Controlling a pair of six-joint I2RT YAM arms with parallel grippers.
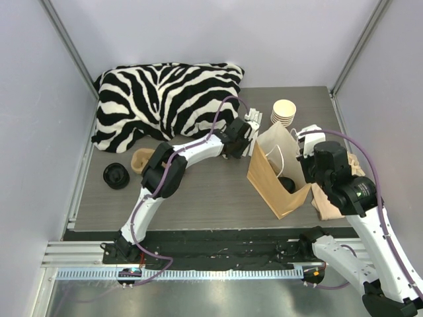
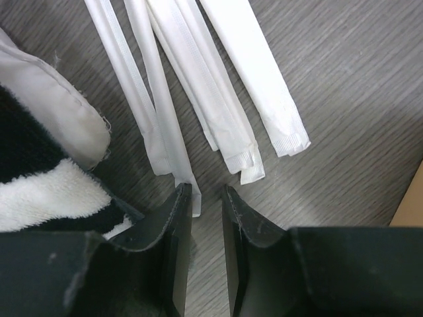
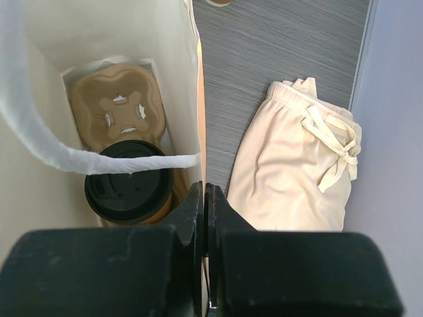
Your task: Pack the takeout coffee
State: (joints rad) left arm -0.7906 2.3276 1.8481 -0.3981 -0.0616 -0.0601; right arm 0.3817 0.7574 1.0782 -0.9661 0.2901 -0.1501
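The takeout coffee [image 3: 129,181], a tan cup with a black lid, stands inside the brown paper bag [image 1: 268,178] in a tan cup carrier [image 3: 119,109]. Its lid shows in the top view [image 1: 286,184]. My right gripper [image 3: 204,188] is shut on the bag's right wall at the rim [image 3: 200,99]; it shows in the top view [image 1: 305,162]. A white bag handle [image 3: 99,162] crosses above the lid. My left gripper [image 2: 206,191] hangs narrowly open low over several white wrapped straws [image 2: 198,99]. One straw end lies at its left fingertip [image 2: 182,198].
A zebra-striped pillow [image 1: 165,99] fills the back left and touches the left gripper's side [image 2: 39,185]. A stack of lidless cups [image 1: 284,112] stands behind the bag. A loose black lid [image 1: 116,176] lies at left. Beige shorts [image 3: 291,165] lie right of the bag.
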